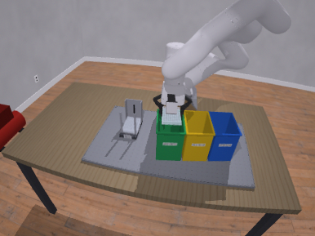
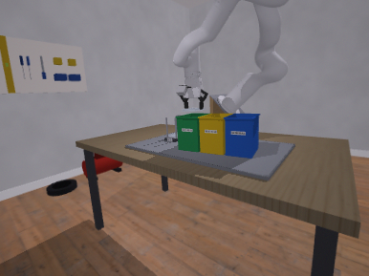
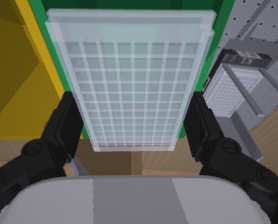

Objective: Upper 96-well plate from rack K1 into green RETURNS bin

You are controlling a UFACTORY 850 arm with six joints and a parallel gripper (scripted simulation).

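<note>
From the top view the end effector (image 1: 171,105) grips the clear plate (image 1: 171,117) over the green bin (image 1: 169,140), the exterior view shows them above its rim, and the wrist view shows the plate's long edges clamped.

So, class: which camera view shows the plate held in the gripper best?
The wrist view: the well plate fills the frame, its grid clear between the black fingers, over the green bin. The top view shows it small; in the exterior view it can hardly be made out.
</note>
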